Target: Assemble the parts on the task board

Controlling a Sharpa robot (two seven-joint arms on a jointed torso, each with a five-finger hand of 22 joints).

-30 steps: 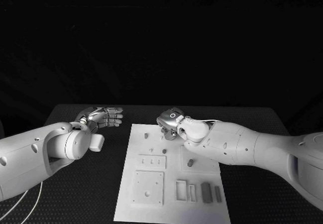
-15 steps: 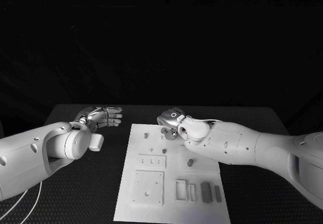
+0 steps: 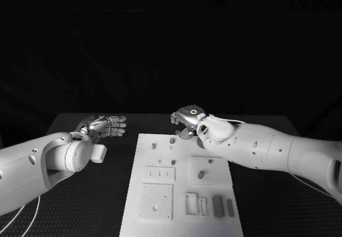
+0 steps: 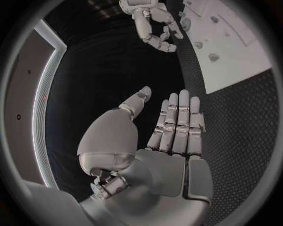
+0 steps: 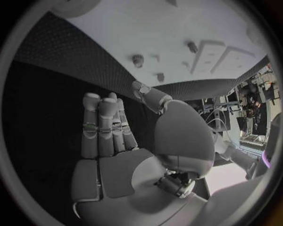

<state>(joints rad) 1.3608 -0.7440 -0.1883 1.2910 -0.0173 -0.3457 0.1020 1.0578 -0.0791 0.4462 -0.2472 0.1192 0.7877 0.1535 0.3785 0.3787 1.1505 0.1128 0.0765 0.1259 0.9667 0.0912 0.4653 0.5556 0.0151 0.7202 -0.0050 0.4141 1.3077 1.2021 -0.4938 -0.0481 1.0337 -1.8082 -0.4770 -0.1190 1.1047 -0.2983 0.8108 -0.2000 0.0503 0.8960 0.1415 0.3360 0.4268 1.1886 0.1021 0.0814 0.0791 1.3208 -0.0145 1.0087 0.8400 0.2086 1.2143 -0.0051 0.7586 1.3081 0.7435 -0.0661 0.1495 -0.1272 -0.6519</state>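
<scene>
The right robot hand (image 3: pixel 188 122), fingers spread and empty, hovers at the task board's (image 3: pixel 186 207) far edge; the parts (image 3: pixel 217 204) lie nearward. The left robot hand (image 3: pixel 104 125), also empty, waits off its left

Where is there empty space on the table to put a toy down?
The black table is bare to the left of the task board, below the left robot hand. Another bare strip runs behind the board's far edge, between the two hands. The board is crowded with parts and cut-outs. The right arm covers the table on the right, and the right robot hand hangs above the board's far corner.
</scene>
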